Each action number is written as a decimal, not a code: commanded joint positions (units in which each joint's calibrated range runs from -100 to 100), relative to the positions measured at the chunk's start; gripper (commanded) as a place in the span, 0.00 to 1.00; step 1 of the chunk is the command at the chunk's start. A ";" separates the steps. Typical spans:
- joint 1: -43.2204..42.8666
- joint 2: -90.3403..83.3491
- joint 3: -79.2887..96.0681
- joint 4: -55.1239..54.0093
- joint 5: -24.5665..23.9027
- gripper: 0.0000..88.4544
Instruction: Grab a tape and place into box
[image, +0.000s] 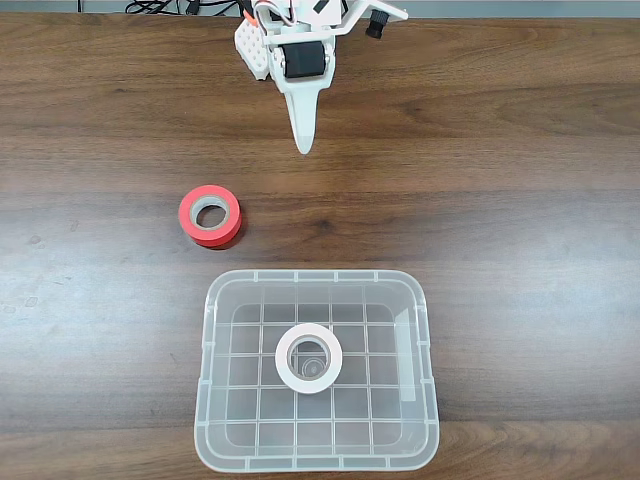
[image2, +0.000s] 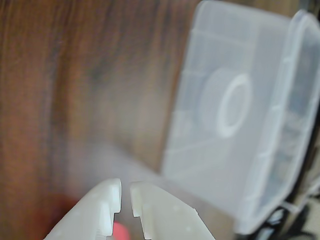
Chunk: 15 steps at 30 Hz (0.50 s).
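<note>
The white tape (image: 309, 341) lies flat on the ribbed bottom of the clear box (image: 206, 330), near its middle. The box stands at the front of the wooden table in the fixed view. My gripper (image: 303, 143) hangs at the far edge of the table, well apart from the box, fingers together and holding nothing. In the wrist view the white fingertips (image2: 112, 192) almost touch, with my gripper (image2: 126, 192) at the bottom edge. The box (image2: 270, 165) and the tape (image2: 226, 129) inside it appear blurred at the right.
A red roll with a grey core (image: 210, 215) lies on the table between my gripper and the box's left corner. A sliver of that red roll (image2: 119, 232) shows under the fingers in the wrist view. Cables run along the table's far edge.
</note>
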 joint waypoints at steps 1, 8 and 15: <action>3.38 -1.38 3.79 -3.18 -3.11 0.01; 4.26 -1.29 7.64 -4.12 -3.06 0.01; 4.26 -1.29 7.91 -3.52 -3.06 0.01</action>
